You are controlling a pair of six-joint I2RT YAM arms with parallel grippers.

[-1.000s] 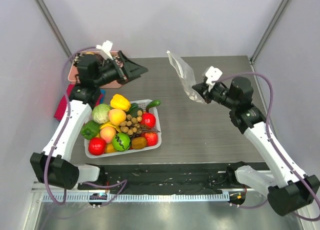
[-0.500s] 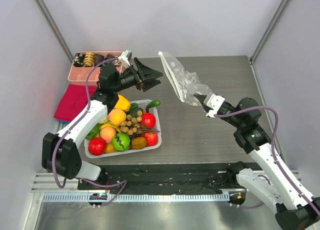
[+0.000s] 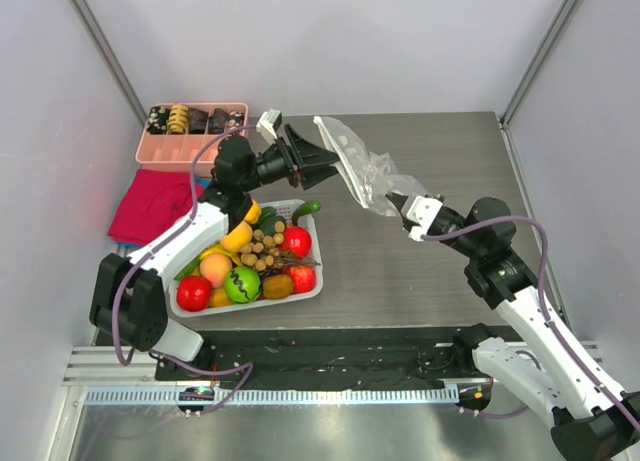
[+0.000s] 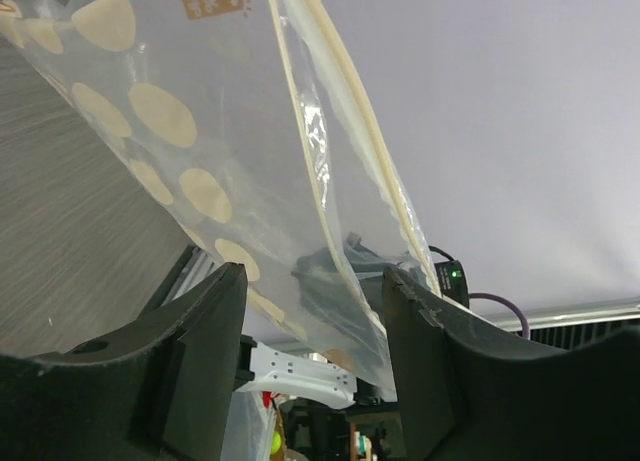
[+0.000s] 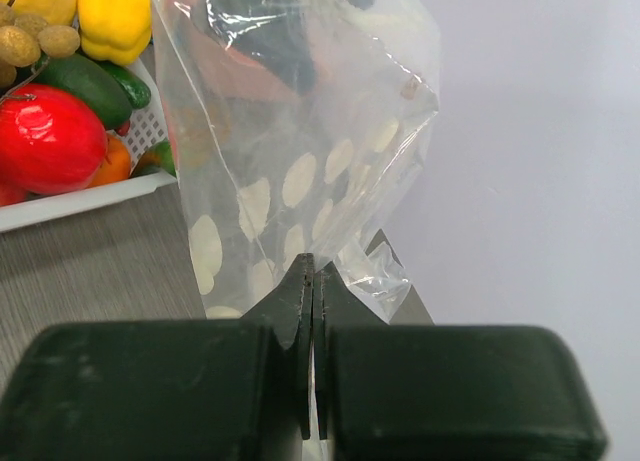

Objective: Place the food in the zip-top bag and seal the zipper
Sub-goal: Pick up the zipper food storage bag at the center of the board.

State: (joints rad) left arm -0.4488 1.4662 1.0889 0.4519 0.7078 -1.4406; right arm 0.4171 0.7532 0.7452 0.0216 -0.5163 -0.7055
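Above the middle of the bench [image 3: 380, 281], the bag [image 3: 360, 166] hangs in the air, stretched between my two arms. The right tool [image 3: 400, 203] is clenched on the bag's lower corner. In its wrist view the fingers meet flat on the plastic, with dotted film bunching just above them.

The change is on the left. A second ago that arm was over the pink tray [image 3: 145, 151] at the back, well apart from the bag, with its fingers spread wide. Now it has swung across, and the left tool [image 3: 325, 158] sits right at the bag's upper end. Its fingers have drawn in partway. In the left wrist view they stand on either side of the bag's mouth edge, and the zipper strip [image 4: 310, 111] runs down between them. I still see a gap on both sides, so this tool is not yet gripping anything. The right arm has stayed at about the same height and kept the bag about where it was.

I judge this to be the start of opening the mouth: one more squeeze should catch one lip. All the food [image 3: 245, 251] is still heaped in the white basket [image 3: 250, 301] near the left arm, so loading and sealing both remain.
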